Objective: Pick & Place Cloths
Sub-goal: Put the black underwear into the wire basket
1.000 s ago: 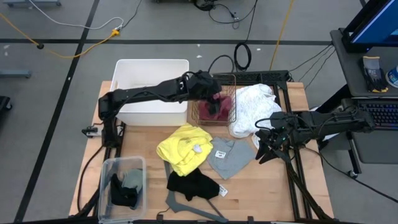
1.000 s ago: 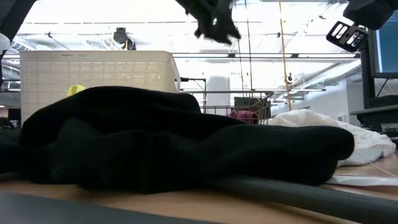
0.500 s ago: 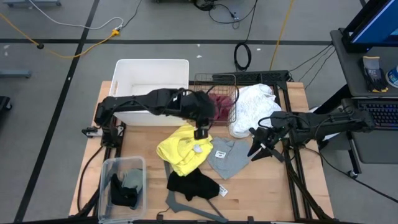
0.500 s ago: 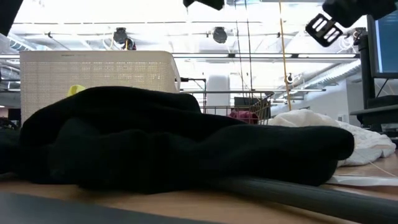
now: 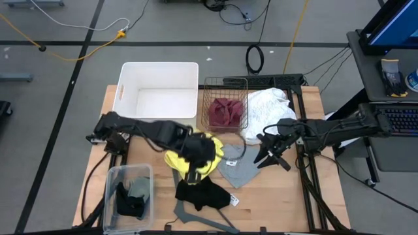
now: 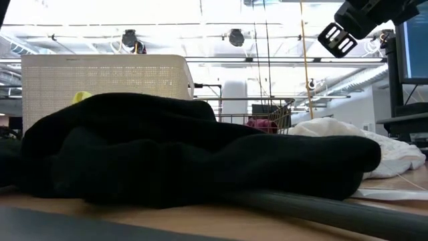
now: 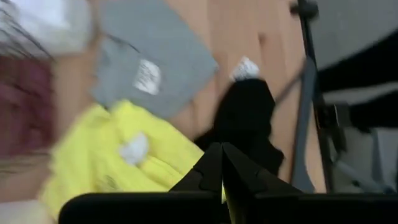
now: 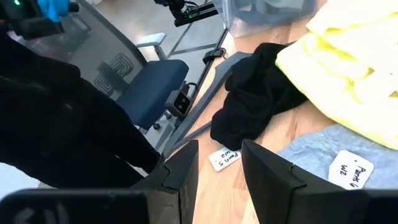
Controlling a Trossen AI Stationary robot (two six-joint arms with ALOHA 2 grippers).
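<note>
On the table lie a yellow cloth [image 5: 175,160], a grey-blue cloth [image 5: 238,168] with a white tag, and a black cloth [image 5: 202,194] near the front edge. A maroon cloth [image 5: 225,112] sits in the wire basket [image 5: 225,81], and a large white cloth [image 5: 264,111] is heaped to its right. My left gripper [image 5: 191,171] hangs shut over the yellow cloth's near edge [image 7: 124,162], with nothing between its fingers. My right gripper [image 5: 266,156] hovers open beside the grey-blue cloth [image 8: 323,162] and is empty.
A white bin [image 5: 160,68] stands at the far left. At the near left, a clear container [image 5: 114,176] holds a sage green cloth [image 5: 139,189] and another black cloth. A grey hanger [image 5: 196,215] lies along the front edge. Metal frame rails run down both table sides.
My left gripper has swung from above the wire basket toward the table's near edge and now hangs over the yellow cloth. The maroon cloth stays in the basket. My right gripper has shifted a little toward the table's left.
</note>
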